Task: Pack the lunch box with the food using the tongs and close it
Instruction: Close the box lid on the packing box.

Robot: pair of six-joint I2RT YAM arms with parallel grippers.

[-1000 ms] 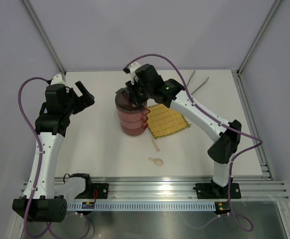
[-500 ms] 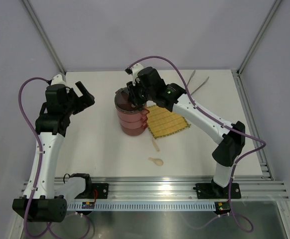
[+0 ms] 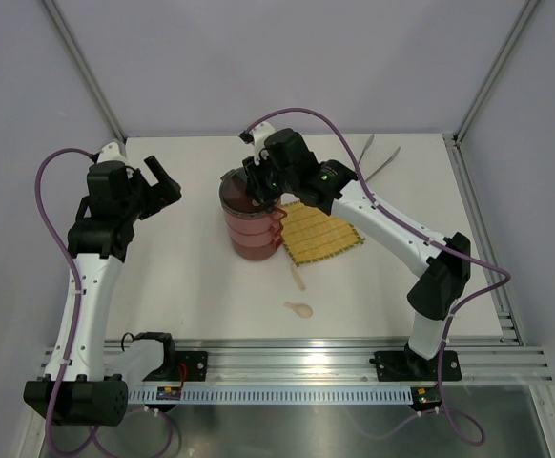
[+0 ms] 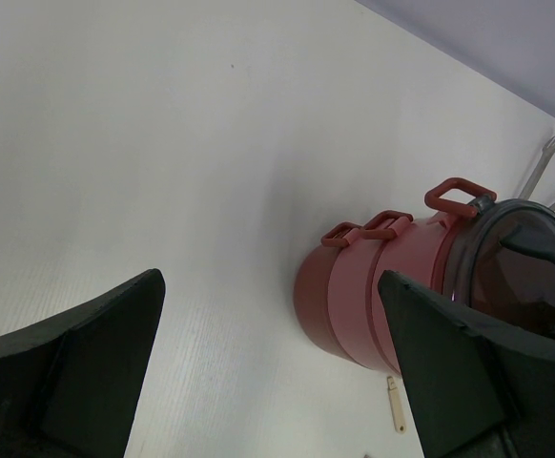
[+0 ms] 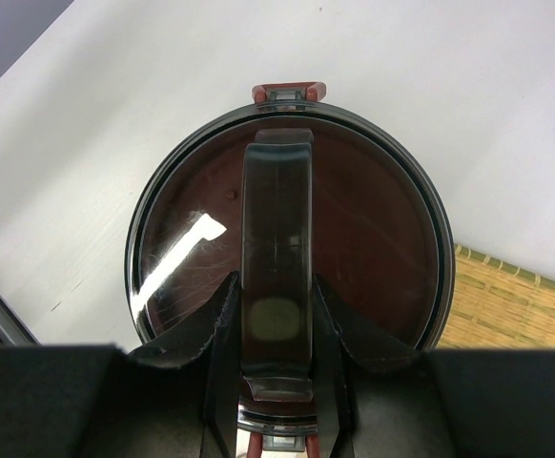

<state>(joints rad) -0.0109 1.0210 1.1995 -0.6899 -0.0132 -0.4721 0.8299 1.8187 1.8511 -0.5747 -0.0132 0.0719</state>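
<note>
Nearest my end there's a small cream spoon [image 3: 298, 308] and, just past it, a little cream stick [image 3: 298, 277]. Both are lying loose on the white table [image 3: 192, 286].

Behind those sits the lunch box [image 3: 251, 234]. The dark-red tiers are stacked up with the grey see-through top lid [image 5: 373, 239] on, and a red clip [image 5: 289, 92] shows at its far rim. The box stands right at the left corner of the yellow woven mat [image 3: 323, 234]; touching it or just beside, I can't tell.

My right gripper [image 5: 276, 286] is directly over the stack, fingers [image 5: 222, 324] clamped on either side of the lid's arched handle [image 5: 277, 210].

The left gripper [image 3: 160, 183] hangs off to the left of the box, well apart from it. Its fingers [image 4: 77, 372] are spread wide with nothing between them.

Way at the back right, the tongs [image 3: 378, 157] lie on the table near the rear edge.
</note>
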